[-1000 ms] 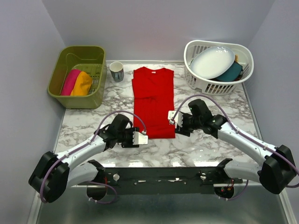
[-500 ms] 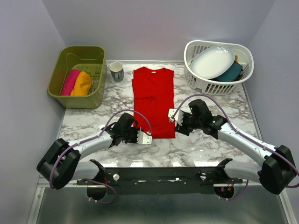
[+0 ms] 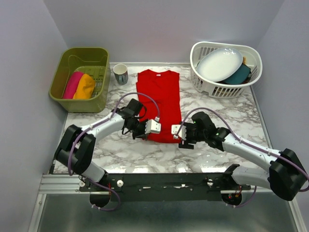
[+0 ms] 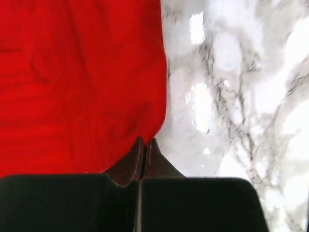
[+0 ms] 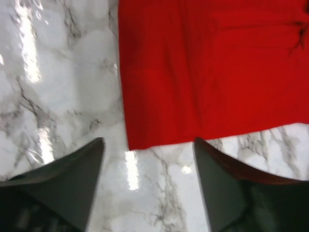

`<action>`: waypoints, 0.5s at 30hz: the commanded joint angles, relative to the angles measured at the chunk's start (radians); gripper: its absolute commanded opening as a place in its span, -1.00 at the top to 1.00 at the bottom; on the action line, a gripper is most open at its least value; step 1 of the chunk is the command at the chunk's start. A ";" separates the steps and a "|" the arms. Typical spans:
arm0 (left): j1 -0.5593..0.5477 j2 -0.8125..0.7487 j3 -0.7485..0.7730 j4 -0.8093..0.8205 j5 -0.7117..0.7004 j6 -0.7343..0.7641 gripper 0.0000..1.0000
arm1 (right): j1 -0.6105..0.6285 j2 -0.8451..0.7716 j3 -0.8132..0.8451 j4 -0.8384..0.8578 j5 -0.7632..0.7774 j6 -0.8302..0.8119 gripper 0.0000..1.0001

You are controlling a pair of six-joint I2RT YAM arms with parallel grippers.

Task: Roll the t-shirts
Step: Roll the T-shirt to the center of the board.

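A large red t-shirt (image 3: 159,99) lies flat on the marble table, collar at the far end. My left gripper (image 3: 146,135) is at its near left corner. In the left wrist view its jaws (image 4: 144,141) are shut, and the hem corner (image 4: 149,128) is drawn into the tips. My right gripper (image 3: 183,138) is open at the near right corner. Its fingers (image 5: 94,157) straddle that corner (image 5: 131,143), just short of the hem. A magenta t-shirt (image 3: 73,84) and an orange t-shirt (image 3: 85,87) lie rolled in the green bin.
The green bin (image 3: 79,50) stands at the back left, with a mug (image 3: 120,74) beside it. At the back right, a white basket (image 3: 212,86) holds a white plate (image 3: 219,64) and something teal (image 3: 239,75).
My left arm swung in to the red shirt's near left corner and its jaws shut there. My right gripper slid down to the near right corner and opened wider.
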 commanded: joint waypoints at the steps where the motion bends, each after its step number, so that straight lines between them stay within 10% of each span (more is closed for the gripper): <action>1: 0.043 0.090 0.121 -0.256 0.273 -0.050 1.00 | 0.049 0.067 0.003 0.127 -0.029 -0.029 -0.99; 15: 0.196 0.269 0.322 -0.517 0.523 0.022 1.00 | 0.126 0.278 0.116 0.157 0.016 0.009 -0.99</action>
